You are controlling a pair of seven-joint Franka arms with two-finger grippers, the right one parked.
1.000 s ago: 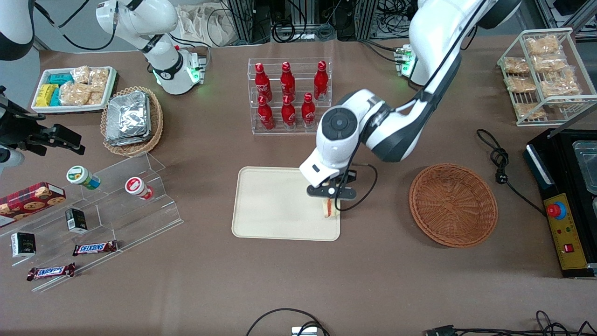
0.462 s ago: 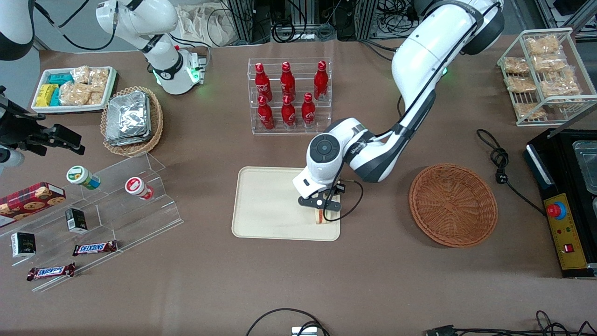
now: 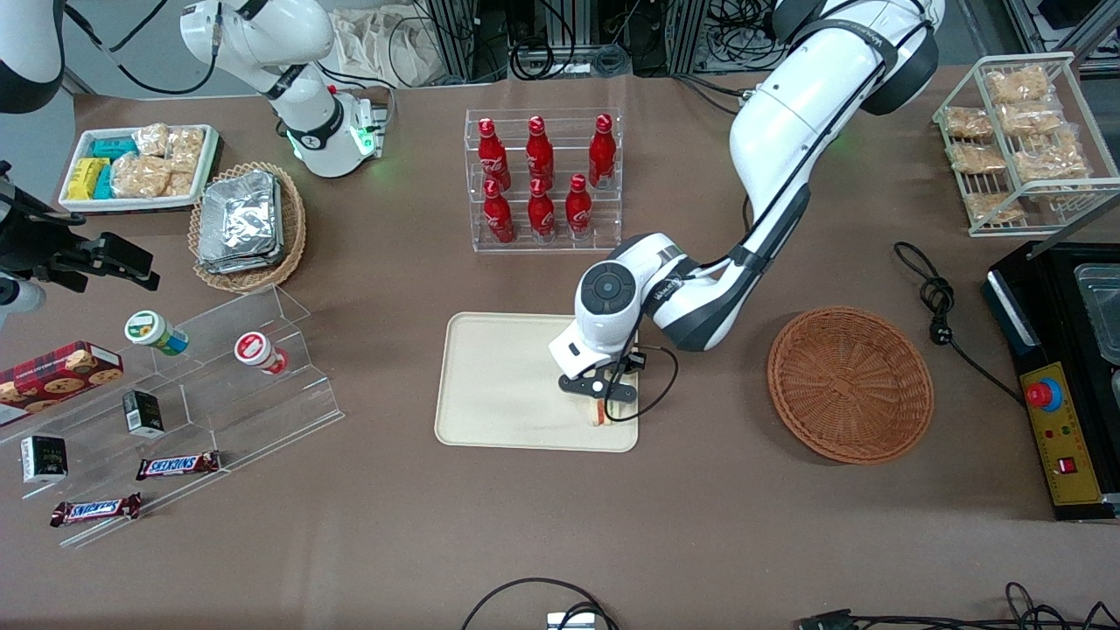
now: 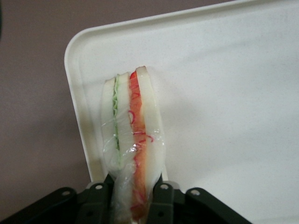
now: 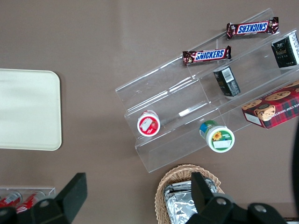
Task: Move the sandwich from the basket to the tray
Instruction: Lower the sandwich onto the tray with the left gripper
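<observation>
— Gripper point(image 3: 600, 392), where is it and what are its fingers doing?
— Low over the tray point(image 3: 499, 385), at the corner nearest the basket point(image 3: 850, 383) and nearest the front camera. Its fingers point(image 4: 161, 198) are clamped on the sandwich point(image 4: 132, 140), one pressed against each bread face.
— How does the sandwich sit relative to the tray?
— On edge, upright, its layers showing: pale bread, a green strip on one side and an orange-red filling on the other, all under clear wrap. In the wrist view it stands over the tray's rounded corner, just inside the rim. Whether its lower edge touches the tray surface I cannot tell. From the front only a small pale piece with a red line shows under the gripper.
— And the basket?
— It lies beside the tray, toward the working arm's end of the table, well apart from it, with nothing in it.
— What else lies near the tray?
— A clear rack of red bottles point(image 3: 541, 179) stands farther from the front camera than the tray. A clear stepped shelf point(image 3: 210, 385) with cups, small boxes and chocolate bars lies beside the tray, toward the parked arm's end.
</observation>
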